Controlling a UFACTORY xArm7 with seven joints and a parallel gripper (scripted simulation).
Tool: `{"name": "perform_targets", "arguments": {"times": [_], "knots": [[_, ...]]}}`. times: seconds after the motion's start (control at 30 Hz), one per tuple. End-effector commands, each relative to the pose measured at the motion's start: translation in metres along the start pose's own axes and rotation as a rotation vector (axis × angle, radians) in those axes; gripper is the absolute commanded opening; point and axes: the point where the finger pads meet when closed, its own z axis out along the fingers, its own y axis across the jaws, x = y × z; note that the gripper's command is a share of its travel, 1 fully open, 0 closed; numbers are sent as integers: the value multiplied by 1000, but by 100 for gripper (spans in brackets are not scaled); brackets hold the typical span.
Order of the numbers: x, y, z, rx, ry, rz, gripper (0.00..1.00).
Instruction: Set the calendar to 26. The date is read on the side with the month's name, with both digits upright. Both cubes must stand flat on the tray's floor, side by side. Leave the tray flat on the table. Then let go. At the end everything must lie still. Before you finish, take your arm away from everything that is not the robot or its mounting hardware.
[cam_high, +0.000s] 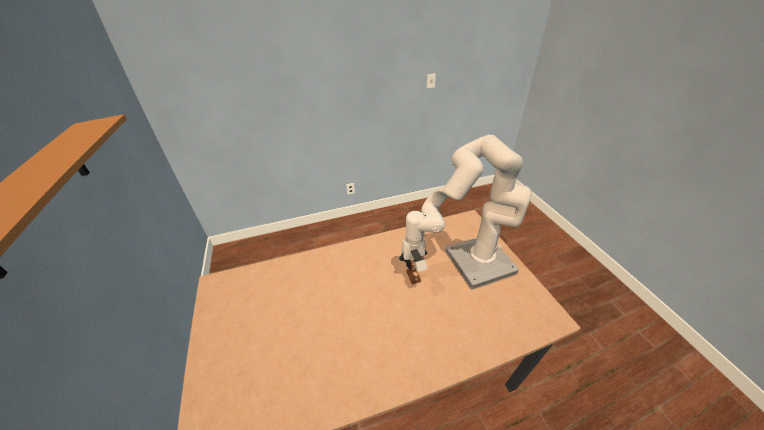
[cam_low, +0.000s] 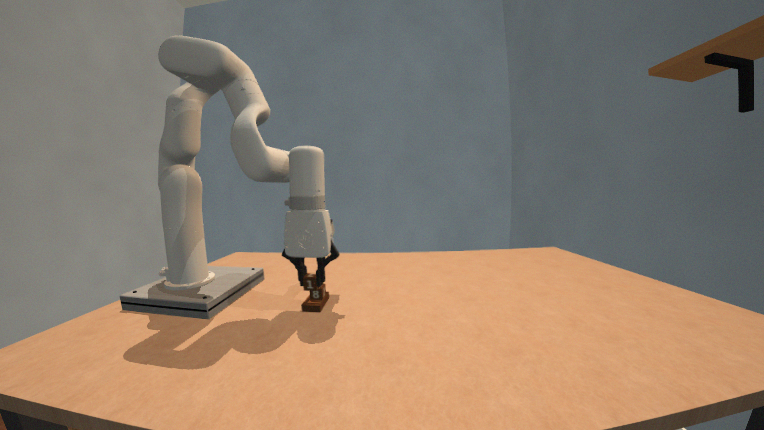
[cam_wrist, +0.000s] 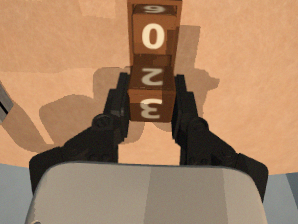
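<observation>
My gripper (cam_high: 411, 263) (cam_low: 311, 283) (cam_wrist: 151, 87) is shut on a brown cube (cam_low: 309, 282) (cam_wrist: 151, 111) and holds it raised above one end of the tray. In the wrist view its top face shows a 3 and its far side a 2, both upside down. In the exterior view it shows a 1. The brown tray (cam_low: 312, 307) (cam_wrist: 178, 37) stands on the table. The other cube (cam_low: 315, 294) (cam_wrist: 153, 45) sits in it, with a 0 on top and an 8 in the exterior view. The month's name cannot be read.
The arm's grey base plate (cam_high: 483, 269) (cam_low: 165, 304) stands on the table (cam_high: 320, 331) (cam_low: 454, 347), to one side of the tray. A wooden shelf (cam_high: 53, 160) (cam_low: 711, 56) is on the wall, well away from the arm.
</observation>
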Motion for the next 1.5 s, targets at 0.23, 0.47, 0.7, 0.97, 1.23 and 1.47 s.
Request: {"name": "perform_targets", "arguments": {"times": [0.23, 0.47, 0.7, 0.97, 1.23, 1.47], "knots": [[1, 1, -34, -6, -12, 2, 29], [1, 1, -54, -6, -12, 2, 29], [1, 1, -61, -6, -12, 2, 29], [1, 1, -61, -6, -12, 2, 29], [-2, 13, -64, 14, -21, 253, 29], [-2, 25, -65, 23, -29, 459, 29]]}}
